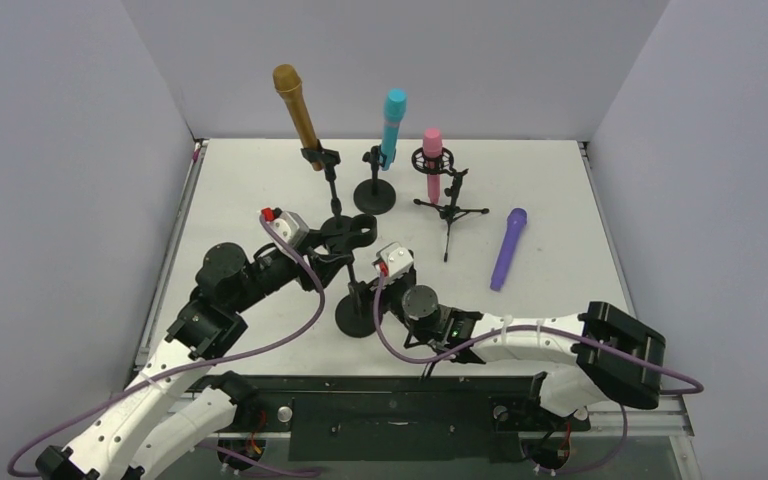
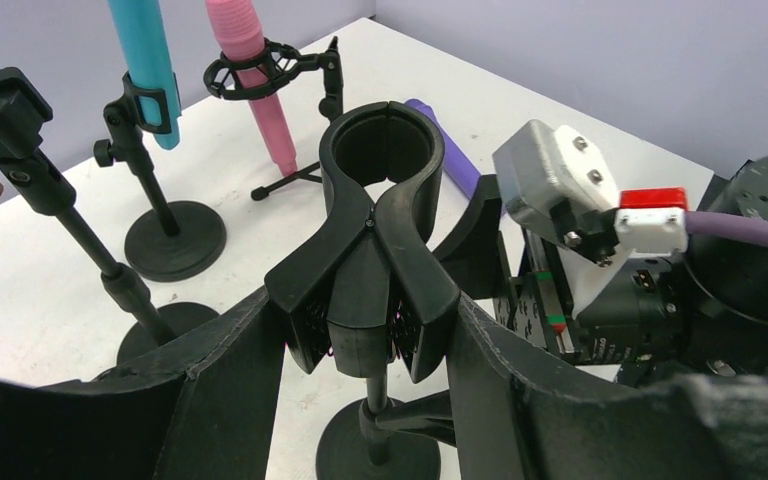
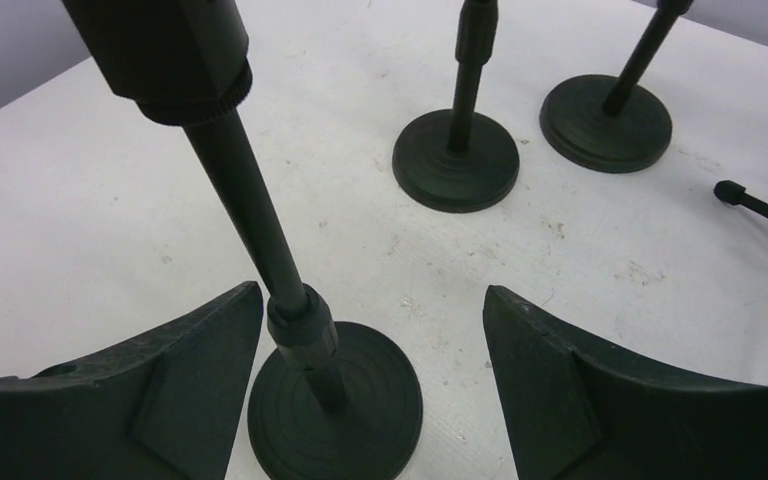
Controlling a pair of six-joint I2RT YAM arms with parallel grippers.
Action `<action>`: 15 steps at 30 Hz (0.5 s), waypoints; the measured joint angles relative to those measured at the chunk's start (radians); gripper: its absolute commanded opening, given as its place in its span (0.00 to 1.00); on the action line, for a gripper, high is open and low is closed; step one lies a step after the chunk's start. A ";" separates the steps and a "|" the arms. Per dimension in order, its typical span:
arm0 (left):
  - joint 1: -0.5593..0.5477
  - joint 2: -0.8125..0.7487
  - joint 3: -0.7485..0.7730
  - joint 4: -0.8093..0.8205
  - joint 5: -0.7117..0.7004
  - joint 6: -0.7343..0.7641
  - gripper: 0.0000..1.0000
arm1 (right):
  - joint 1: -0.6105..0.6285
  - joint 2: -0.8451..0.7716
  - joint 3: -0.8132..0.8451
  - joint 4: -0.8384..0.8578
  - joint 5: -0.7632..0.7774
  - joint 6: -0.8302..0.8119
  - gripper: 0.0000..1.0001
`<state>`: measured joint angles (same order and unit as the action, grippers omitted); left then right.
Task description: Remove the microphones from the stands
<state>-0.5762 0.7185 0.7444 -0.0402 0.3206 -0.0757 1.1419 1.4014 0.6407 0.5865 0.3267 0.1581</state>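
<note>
The purple microphone (image 1: 508,248) is lying flat on the bench (image 1: 250,180) at the right, well apart from the near stand (image 1: 358,316), whose clip (image 2: 380,190) is sitting empty. The fingers of my left gripper (image 2: 360,310) are pinching the clip's lower wings, and those of the right gripper (image 3: 372,300) are gaping wide around the pole (image 3: 245,215). I am judging it best to release slowly and back off straight, not tipping the stand.
</note>
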 measured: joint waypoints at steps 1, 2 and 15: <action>0.000 0.000 -0.003 0.005 -0.002 -0.002 0.00 | 0.010 0.006 0.000 0.020 0.045 0.004 0.74; 0.000 0.001 -0.005 0.010 -0.003 -0.004 0.00 | 0.024 0.011 0.000 0.034 0.069 0.005 0.72; -0.008 0.018 -0.005 0.033 -0.016 -0.009 0.00 | 0.182 0.271 0.074 0.204 0.430 -0.020 0.25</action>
<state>-0.5842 0.7361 0.7391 -0.0071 0.3046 -0.0849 1.3239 1.6726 0.7151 0.7906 0.7563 0.1379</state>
